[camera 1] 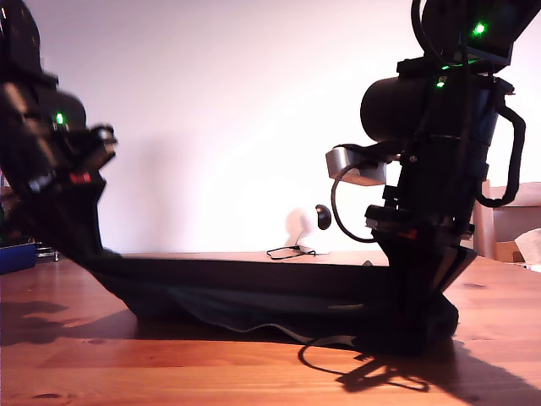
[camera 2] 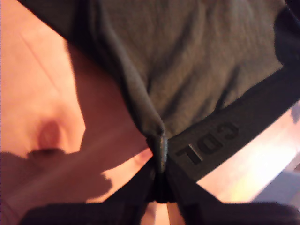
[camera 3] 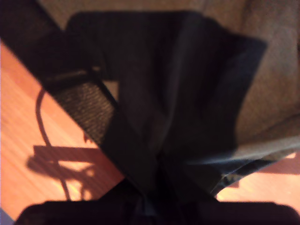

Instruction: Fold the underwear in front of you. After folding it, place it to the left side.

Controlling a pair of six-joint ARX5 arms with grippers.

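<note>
The dark olive underwear (camera 1: 254, 292) hangs stretched between both grippers and sags onto the wooden table (camera 1: 169, 364). At the exterior view's left, my first gripper (camera 1: 95, 247) holds one end raised above the table. In the first wrist view its jaws (camera 2: 159, 157) are shut on a pinched edge of the underwear (camera 2: 197, 61), beside the darker waistband (camera 2: 220, 140) with raised letters. At the exterior view's right, my second gripper (camera 1: 423, 292) sits low near the table. There it is shut (camera 3: 157, 190) on a bunched fold of the underwear (camera 3: 187, 84).
A small white round camera (camera 1: 322, 218) with a black cable (camera 1: 292, 251) stands at the table's far edge. A blue object (camera 1: 17, 256) lies at the exterior view's left edge. Boxes (camera 1: 511, 241) stand at its right. Arm and cable shadows fall on the front of the table.
</note>
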